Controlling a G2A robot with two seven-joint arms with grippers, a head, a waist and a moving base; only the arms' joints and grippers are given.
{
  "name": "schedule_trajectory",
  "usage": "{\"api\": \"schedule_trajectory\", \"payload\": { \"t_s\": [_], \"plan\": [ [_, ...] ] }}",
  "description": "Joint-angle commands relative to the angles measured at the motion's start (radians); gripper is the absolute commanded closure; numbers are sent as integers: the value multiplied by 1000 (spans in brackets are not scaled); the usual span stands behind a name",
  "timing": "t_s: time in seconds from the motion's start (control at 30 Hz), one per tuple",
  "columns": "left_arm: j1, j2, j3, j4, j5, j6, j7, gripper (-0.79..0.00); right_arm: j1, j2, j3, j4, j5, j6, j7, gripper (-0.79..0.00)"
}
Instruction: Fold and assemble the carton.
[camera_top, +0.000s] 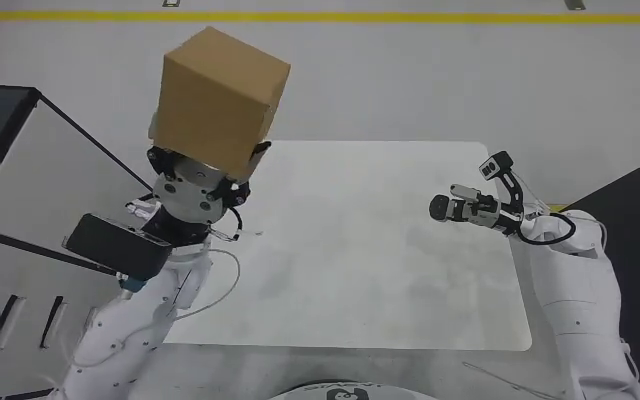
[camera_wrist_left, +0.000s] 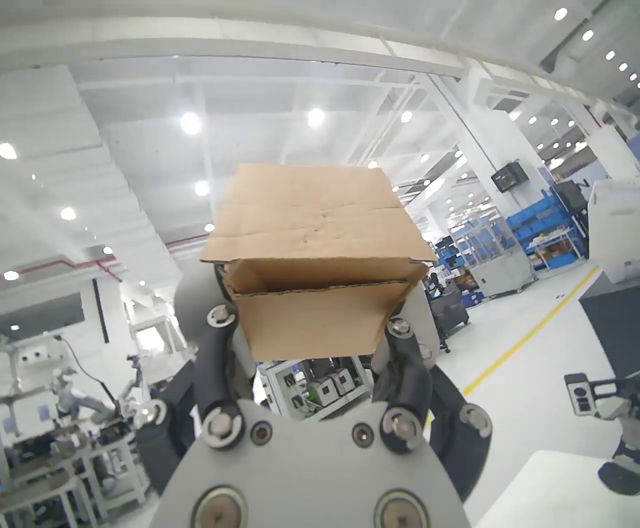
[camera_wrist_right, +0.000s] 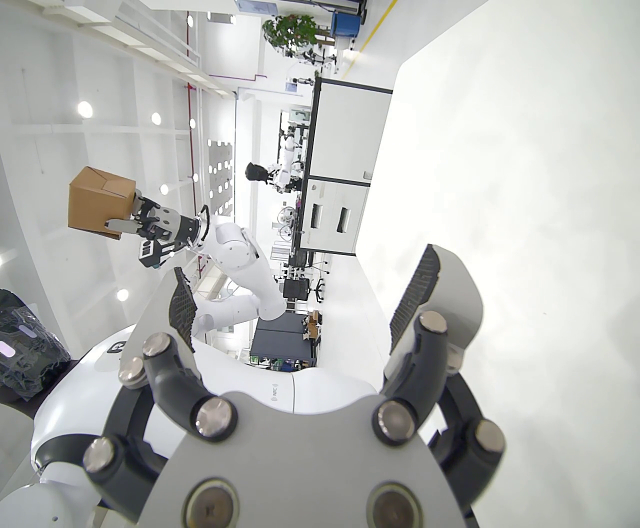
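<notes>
**A:** Let's start at our left hand (camera_wrist_left: 310, 325). What do we hold?

**B:** Its fingers (camera_wrist_left: 214, 350) are closed on two opposite sides of the carton (camera_wrist_left: 305, 220). The box's near end sits between the fingers, lifted clear above the counter (camera_top: 380, 250).

**A:** How far along do we judge it?

**B:** Well along. The walls are squared up into a box, and the faces farthest from our hand look shut in the top view. The end nearest our hand is not yet closed. One flap hangs out towards the palm, and we see into a gap behind it. We'd say tucking that end and setting the box down is what remains.

**A:** And the pose?

**B:** The left arm is raised with the wrist turned upward. The hand points up and away from the counter, and the carton sits over it.

**A:** Our right hand (camera_wrist_right: 300, 295)?

**B:** It's spread wide, with nothing between its pads (camera_wrist_right: 412, 295). It hangs over the counter near the edge on its own side, well apart from the carton, and opens across towards the left hand.
</notes>
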Motion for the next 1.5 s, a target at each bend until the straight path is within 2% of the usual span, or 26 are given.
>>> {"api": "schedule_trajectory", "payload": {
  "t_s": [0.0, 0.3, 0.53, 0.9, 1.17, 1.3, 1.47],
  "plan": [
    [11, -5, 3, -9, -51, 8, -17, 0, 0, 0, 0, 0, 0, 0, 0, -785],
    [37, -23, 17, -35, -137, 21, -35, 0, 0, 0, 0, 0, 0, 0, 0, -785],
    [55, -32, 19, -46, -143, -5, -41, 0, 0, 0, 0, 0, 0, 0, 0, -785],
    [69, -39, 27, -48, -31, -93, -69, 0, 0, 0, 0, 0, 0, 0, 0, -785],
    [67, -39, 25, -48, -20, -96, -67, 0, 0, 0, 0, 0, 0, 0, 0, -785],
    [78, -45, 38, -61, -101, -105, -89, 0, 0, 0, 0, 0, 0, 0, 0, -785],
    [131, -48, 78, -88, -257, -210, -184, 0, 0, 0, 0, 0, 0, 0, 0, -785]
  ]
}}
